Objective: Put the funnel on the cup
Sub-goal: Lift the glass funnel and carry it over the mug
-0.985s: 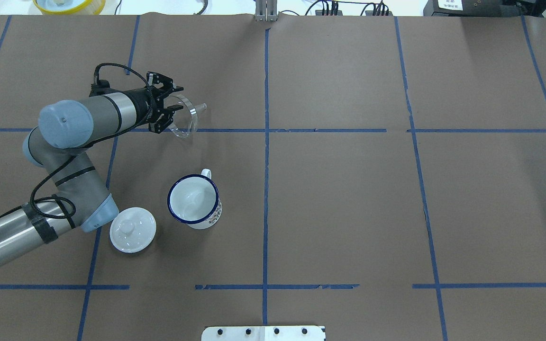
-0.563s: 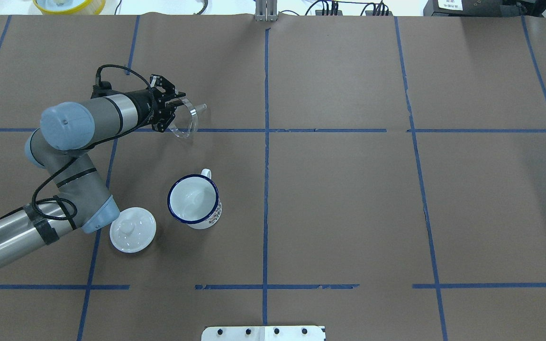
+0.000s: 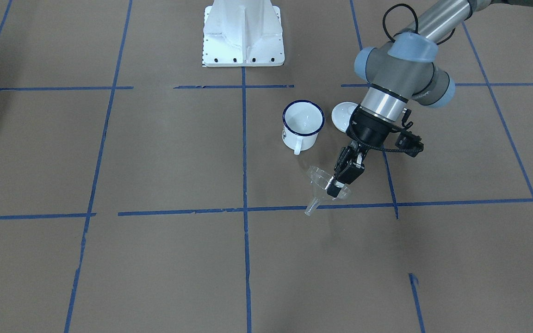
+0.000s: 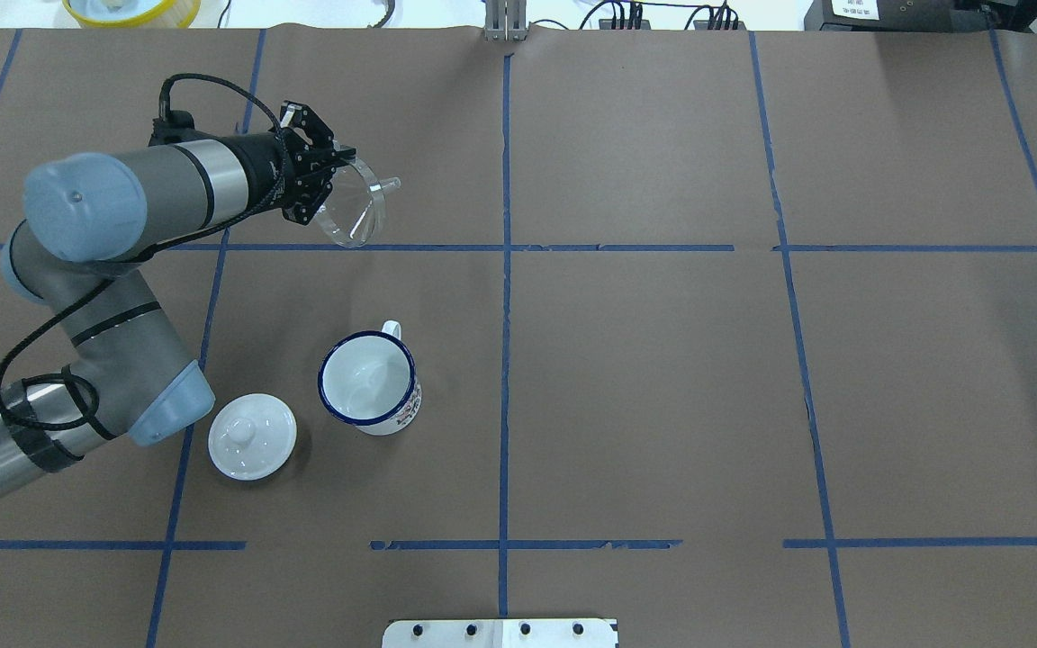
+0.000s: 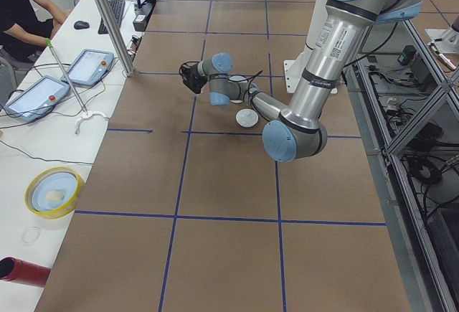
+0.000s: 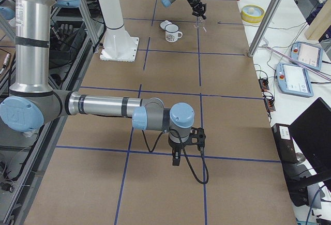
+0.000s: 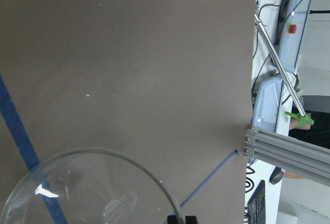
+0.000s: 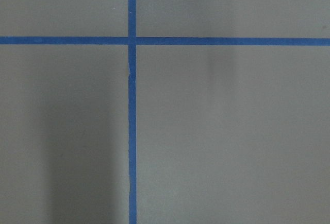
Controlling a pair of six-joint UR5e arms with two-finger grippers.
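Left claw clamped on funnel over brown-papered table gridded with blue tape

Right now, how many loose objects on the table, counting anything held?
3. The funnel, rim pinched in the jaws of the left gripper, farthest from the robot's base; the cup, upright nearer the base; the white lid beside the cup, not touching. None seems hidden.
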